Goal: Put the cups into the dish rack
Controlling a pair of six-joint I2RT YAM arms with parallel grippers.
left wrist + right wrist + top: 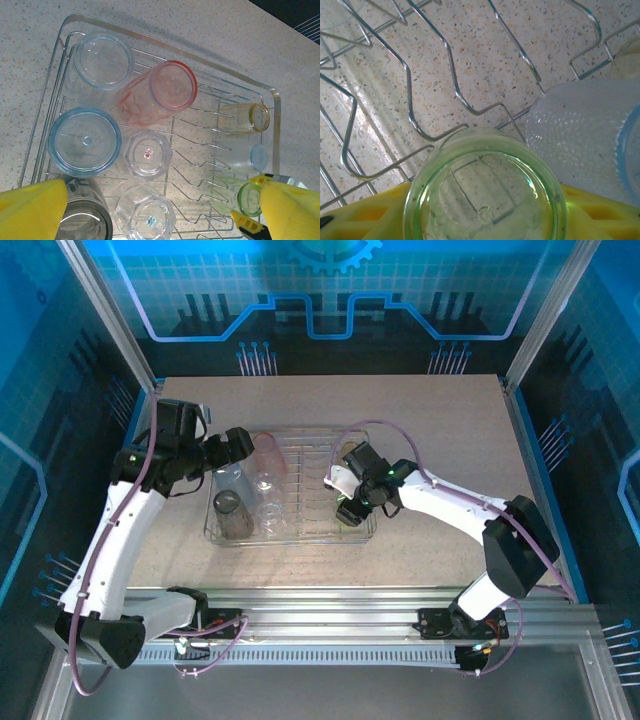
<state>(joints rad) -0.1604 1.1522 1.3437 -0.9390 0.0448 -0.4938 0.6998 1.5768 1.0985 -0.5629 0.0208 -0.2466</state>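
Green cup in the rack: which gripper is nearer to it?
Right. The right gripper is letting go of the green cup at the dish rack's right end; the left gripper hovers open over the left end, above other cups.

No lettering or number can be read; a gear emblem (335, 260) is printed on the back wall (400, 300) at 12 o'clock.

Pink-red cup (160, 95) with diamond facets, pale blue cup (85, 141), amber cup (250, 118) — all translucent. Yellow-green cup (485, 185), pebbled frosted cup (580, 135) (blue rim). Silver dish rack (277, 130).
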